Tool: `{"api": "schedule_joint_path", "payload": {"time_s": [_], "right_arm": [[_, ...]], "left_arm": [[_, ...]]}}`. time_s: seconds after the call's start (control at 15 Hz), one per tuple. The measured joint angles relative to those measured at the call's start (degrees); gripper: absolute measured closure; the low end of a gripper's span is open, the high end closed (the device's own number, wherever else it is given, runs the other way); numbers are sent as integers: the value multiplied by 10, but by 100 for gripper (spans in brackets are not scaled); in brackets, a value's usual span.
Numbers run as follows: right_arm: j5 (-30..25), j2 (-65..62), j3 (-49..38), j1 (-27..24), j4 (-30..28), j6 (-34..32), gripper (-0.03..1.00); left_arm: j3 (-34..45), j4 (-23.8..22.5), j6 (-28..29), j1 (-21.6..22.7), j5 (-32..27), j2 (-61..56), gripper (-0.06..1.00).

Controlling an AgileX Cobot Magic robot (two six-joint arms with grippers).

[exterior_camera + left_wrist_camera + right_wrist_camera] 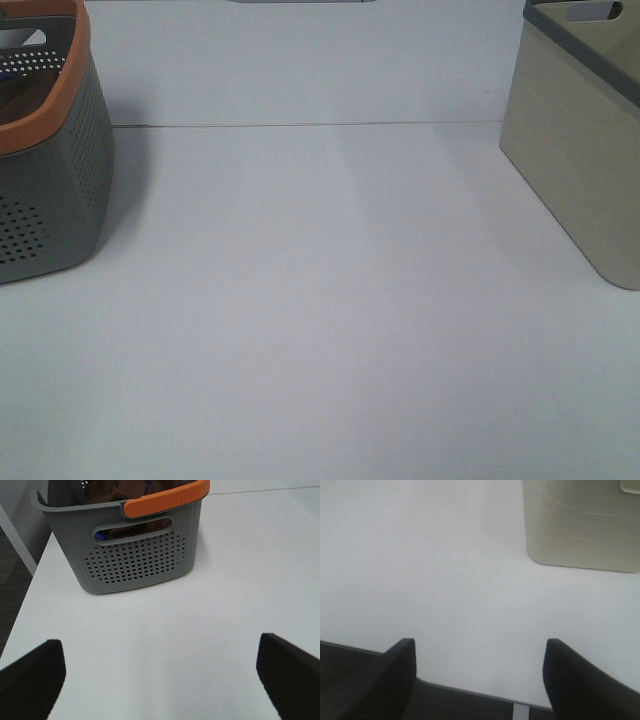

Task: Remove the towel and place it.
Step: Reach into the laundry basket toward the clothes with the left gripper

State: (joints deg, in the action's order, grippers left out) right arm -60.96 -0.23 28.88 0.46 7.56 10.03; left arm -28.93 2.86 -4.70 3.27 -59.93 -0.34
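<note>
- Inside the grey basket (140,565), the dark brown towel (127,489) lies heaped, reaching close to the rim.
- Near the basket, the left gripper (160,680) hangs over the white table (225,580), jaws spread wide, holding nothing.
- Well apart from the basket, the right gripper (482,680) is also spread and empty.

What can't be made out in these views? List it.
Towel: left wrist view, mostly hidden behind the grey basket wall, cut by the frame edge; tag unseen.
Blue cloth: only a sliver through the handle slot.
Beige bin: cut off in exterior high and right wrist views; inside hidden.
</note>
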Motion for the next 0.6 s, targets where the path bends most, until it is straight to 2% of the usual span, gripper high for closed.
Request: {"api": "schedule_joint_path", "payload": {"time_s": [0.6], "right_arm": [[0,0,0,0,0,0,34]], "left_arm": [[0,0,-5,0,0,0,-5]]}}
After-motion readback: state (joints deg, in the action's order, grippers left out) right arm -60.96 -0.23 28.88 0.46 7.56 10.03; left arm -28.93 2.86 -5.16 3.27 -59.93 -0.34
